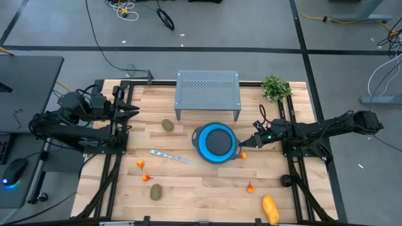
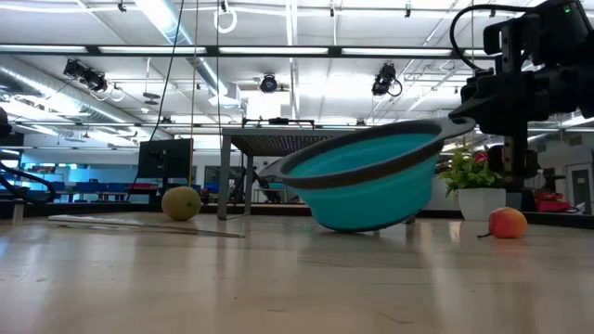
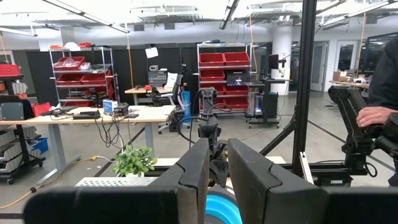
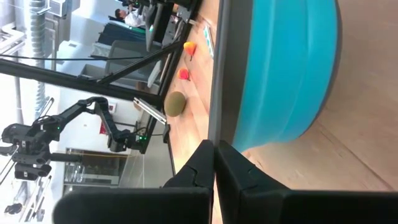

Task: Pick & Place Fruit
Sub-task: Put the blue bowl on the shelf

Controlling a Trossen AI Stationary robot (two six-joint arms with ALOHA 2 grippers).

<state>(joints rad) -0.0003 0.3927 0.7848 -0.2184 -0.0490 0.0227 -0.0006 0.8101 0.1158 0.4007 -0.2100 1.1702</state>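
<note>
A blue bowl [image 1: 217, 143] with a dark rim stands at the table's middle, tilted, with my right gripper [image 1: 247, 145] shut on its right side. Loose on the wood lie two kiwi-like ovals [image 1: 168, 125] [image 1: 156, 191], a yellow-orange fruit [image 1: 270, 209] near the front right, and several small red-orange fruits, such as [image 1: 147, 177], [image 1: 250, 187] and one beside the bowl [image 2: 507, 223]. My left gripper [image 1: 135, 110] waits raised at the left edge, holding nothing. A narrow gap shows between its fingers [image 3: 217, 168]. My right gripper pinches the bowl's dark rim [image 4: 214, 121] on the bowl's right side between its two fingers. The fingers come from the table's right, slanting a little downward. The bowl hangs tilted, its right side [image 2: 444, 127] raised and its underside [image 2: 357, 225] on the table.
A grey perforated stand [image 1: 208, 94] stands behind the bowl, with a green plant sprig [image 1: 275, 88] at the far right corner. A slim silvery-blue stick [image 1: 171, 156] lies left of the bowl. Bare wood lies along the near middle.
</note>
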